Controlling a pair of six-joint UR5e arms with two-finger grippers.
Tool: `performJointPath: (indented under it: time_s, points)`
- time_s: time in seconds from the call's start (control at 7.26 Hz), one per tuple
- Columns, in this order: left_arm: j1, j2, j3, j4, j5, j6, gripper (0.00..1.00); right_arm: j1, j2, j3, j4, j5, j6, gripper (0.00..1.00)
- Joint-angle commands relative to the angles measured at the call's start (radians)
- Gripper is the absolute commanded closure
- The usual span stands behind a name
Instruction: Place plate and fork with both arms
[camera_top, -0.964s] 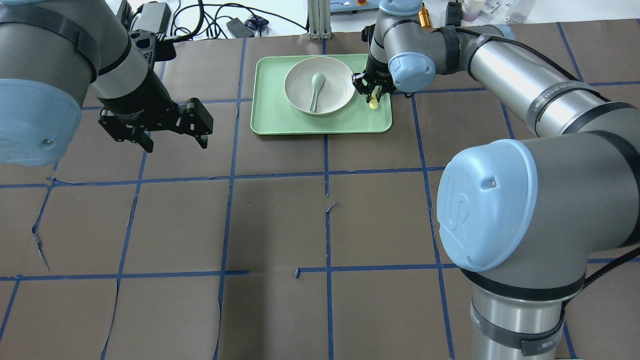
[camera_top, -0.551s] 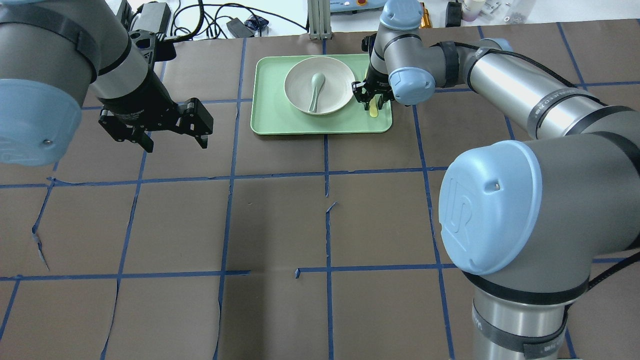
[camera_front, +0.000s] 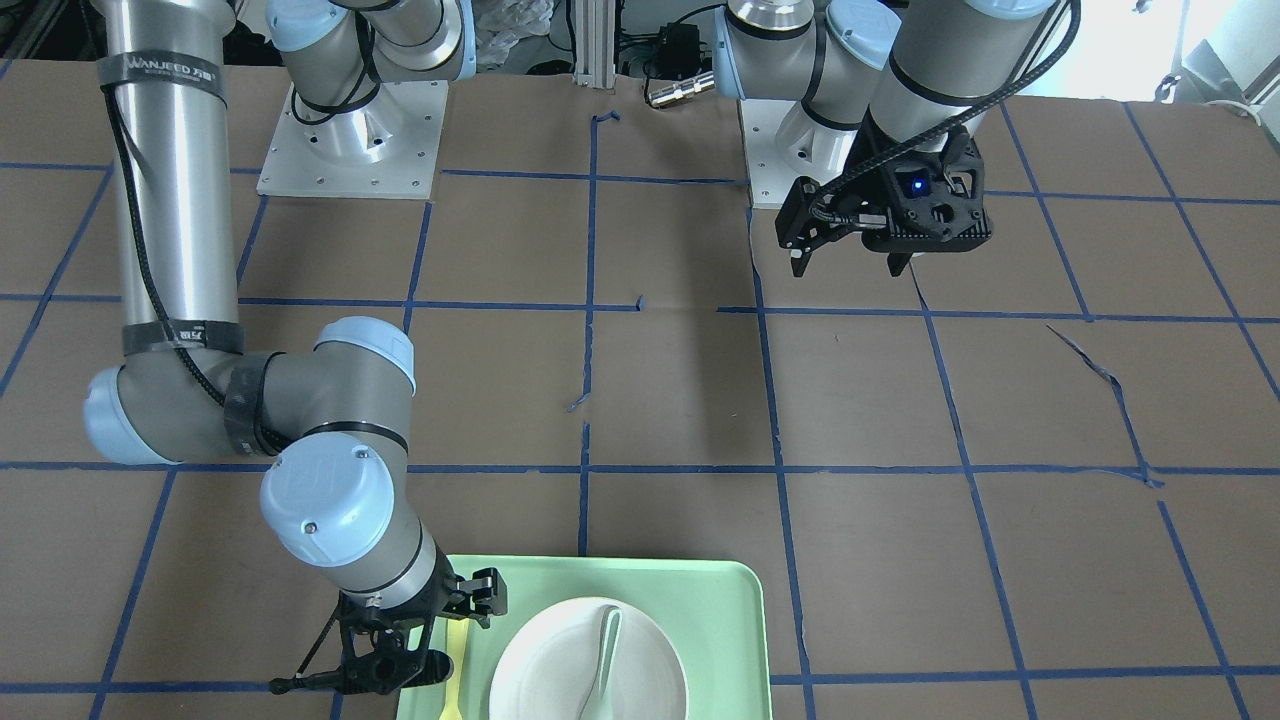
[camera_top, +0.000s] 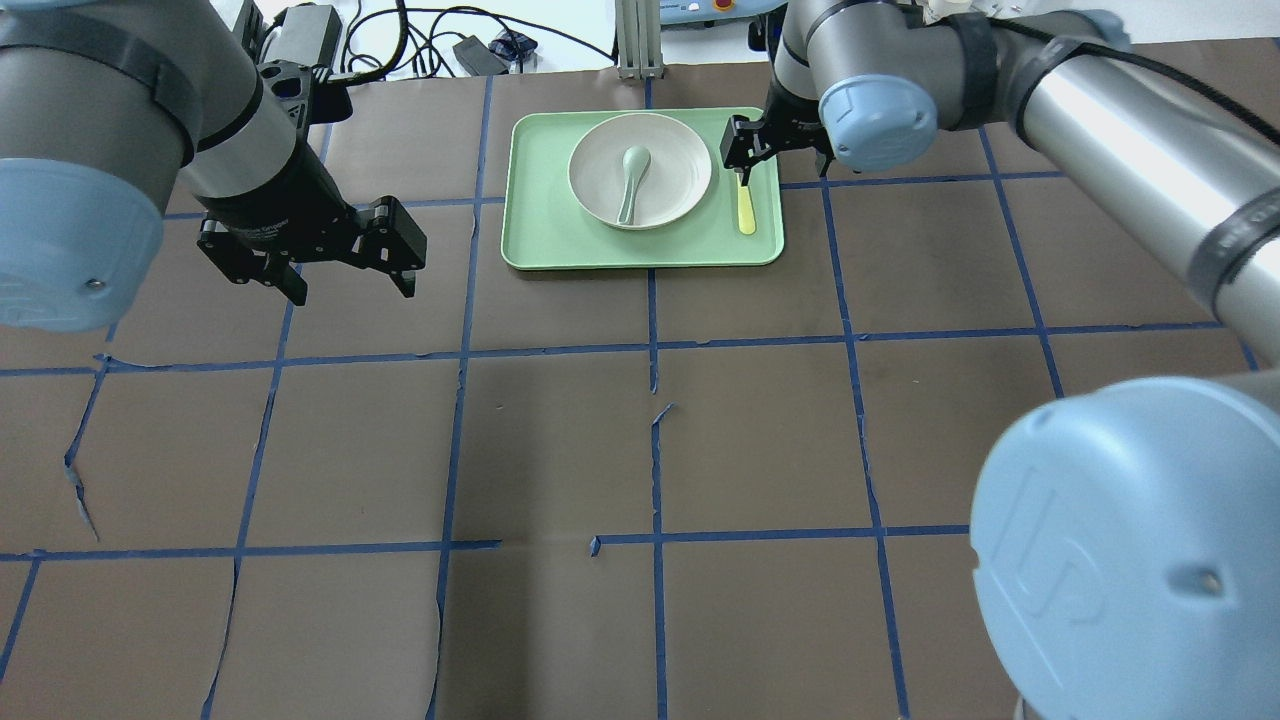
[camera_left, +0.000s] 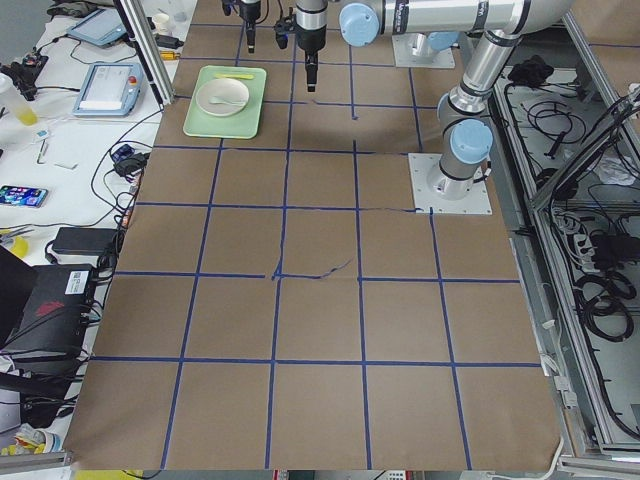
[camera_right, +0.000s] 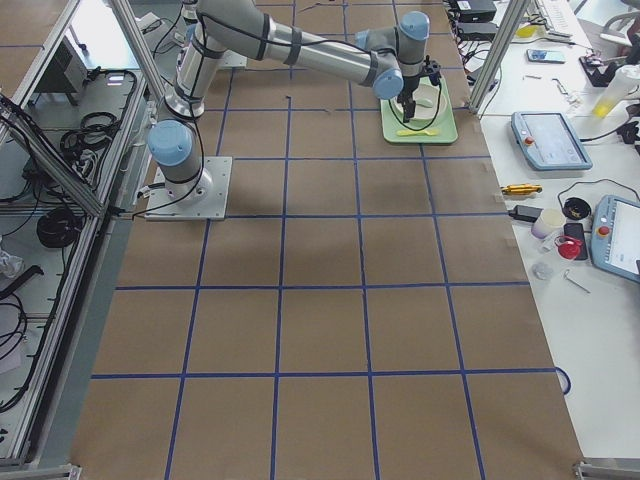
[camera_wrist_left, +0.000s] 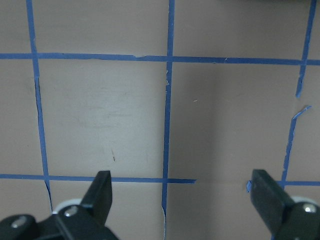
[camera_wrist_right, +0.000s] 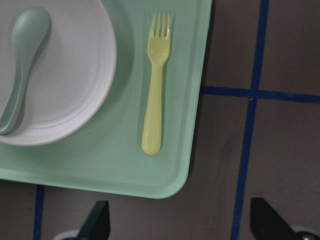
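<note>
Two wide, empty claws: left claw (camera_wrist_left: 182, 187) over tabletop (camera_wrist_left: 100, 110), right claw (camera_wrist_right: 180, 212) by the fork (camera_wrist_right: 156, 85), flat on the tray (camera_wrist_right: 170, 170) beside the plate (camera_wrist_right: 75, 75). Rise straight, don't nudge it.

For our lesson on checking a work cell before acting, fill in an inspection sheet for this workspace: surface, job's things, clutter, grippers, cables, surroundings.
Surface: table covered in brown paper with a blue tape grid, some tape torn.
Job's things: plate on the green tray; fork flat on the tray beside it, not touching it.
Clutter: grey-green spoon lying in the plate.
Grippers: left gripper open over bare table; right gripper open above the tray's edge, holding nothing.
Cables: black cables beyond the table's far edge.
Surroundings: side bench with a teach pendant.
</note>
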Motion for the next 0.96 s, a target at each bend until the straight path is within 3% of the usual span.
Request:
performJointPath:
  time_s: [0.0, 0.41, 0.83]
  points:
    - [-0.003, 0.005, 0.0, 0.0, 0.0, -0.001, 0.0, -0.044, -0.281, 0.161, 0.16, -0.035, 0.008, 0.0]
    - [-0.004, 0.008, -0.002, 0.0, 0.0, -0.001, 0.0, -0.049, -0.51, 0.2, 0.391, -0.036, 0.009, 0.0]
    - [-0.004, 0.008, -0.003, 0.0, 0.0, -0.001, 0.0, -0.043, -0.514, 0.2, 0.405, -0.025, 0.009, 0.0]
